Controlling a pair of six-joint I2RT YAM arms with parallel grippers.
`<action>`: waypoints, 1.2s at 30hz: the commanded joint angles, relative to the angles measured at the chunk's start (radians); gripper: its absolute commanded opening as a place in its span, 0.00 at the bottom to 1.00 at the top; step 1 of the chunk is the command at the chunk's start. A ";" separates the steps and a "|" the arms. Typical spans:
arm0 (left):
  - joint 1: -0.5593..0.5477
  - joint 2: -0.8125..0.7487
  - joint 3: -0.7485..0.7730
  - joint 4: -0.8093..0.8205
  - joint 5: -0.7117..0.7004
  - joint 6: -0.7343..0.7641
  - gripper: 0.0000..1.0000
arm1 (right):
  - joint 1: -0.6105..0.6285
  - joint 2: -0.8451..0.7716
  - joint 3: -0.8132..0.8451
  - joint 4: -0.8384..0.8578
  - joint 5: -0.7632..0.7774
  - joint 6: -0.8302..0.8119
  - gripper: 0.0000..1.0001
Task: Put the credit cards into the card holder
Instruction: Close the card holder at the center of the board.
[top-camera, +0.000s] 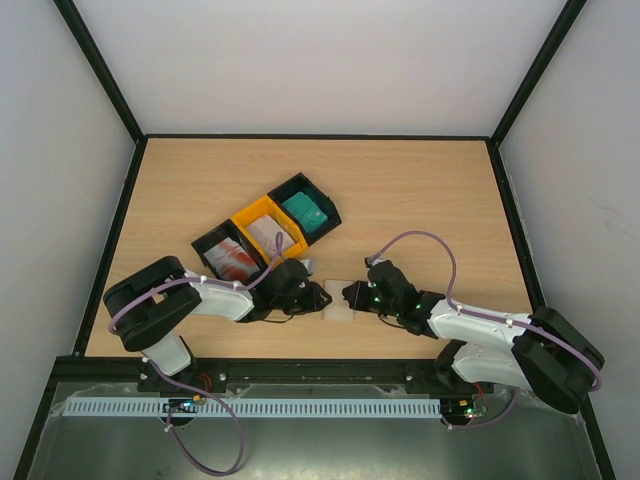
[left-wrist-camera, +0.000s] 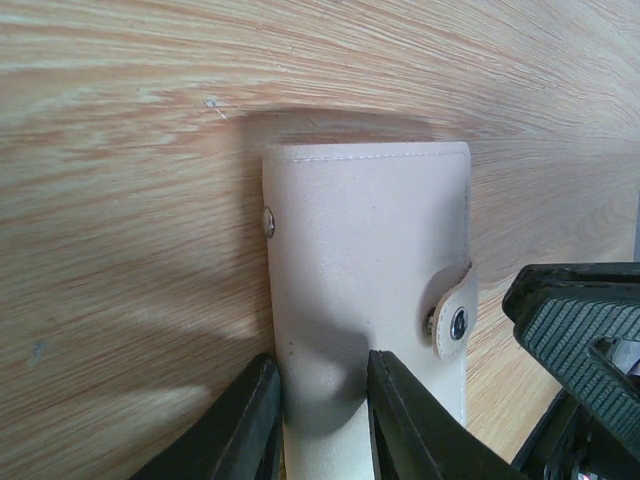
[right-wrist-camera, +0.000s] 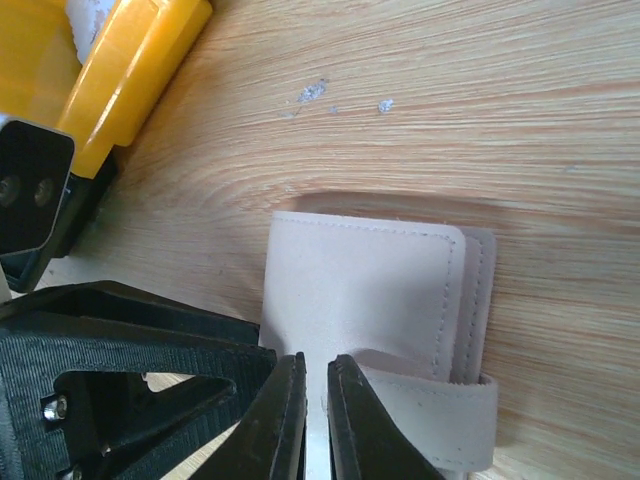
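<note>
The beige card holder (top-camera: 340, 300) lies closed on the table between both grippers. In the left wrist view the card holder (left-wrist-camera: 365, 260) has its snap strap (left-wrist-camera: 455, 320) fastened on the right. My left gripper (left-wrist-camera: 320, 425) has its near end between its fingers, one finger at the wallet's left edge and one on its face. My right gripper (right-wrist-camera: 316, 420) is nearly closed, empty, just above the wallet beside the strap (right-wrist-camera: 440, 410). The credit cards sit in trays: red-and-white (top-camera: 235, 258), pale (top-camera: 272, 235), teal (top-camera: 305, 212).
Three joined trays stand behind the left gripper: black (top-camera: 212, 243), yellow (top-camera: 252, 215), black (top-camera: 322, 196). The yellow tray's corner (right-wrist-camera: 130, 70) shows in the right wrist view. The other arm's black gripper body (right-wrist-camera: 100, 350) is very close. Dark rails edge the table.
</note>
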 joint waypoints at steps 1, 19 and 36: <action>-0.014 0.041 -0.015 -0.078 0.003 0.006 0.27 | -0.002 0.011 -0.016 -0.033 -0.003 -0.017 0.09; -0.016 0.042 -0.019 -0.075 0.003 0.006 0.27 | -0.002 0.087 -0.036 0.017 -0.022 -0.009 0.08; -0.019 0.049 -0.016 -0.071 0.009 0.010 0.26 | 0.001 0.092 -0.063 0.143 -0.027 0.022 0.08</action>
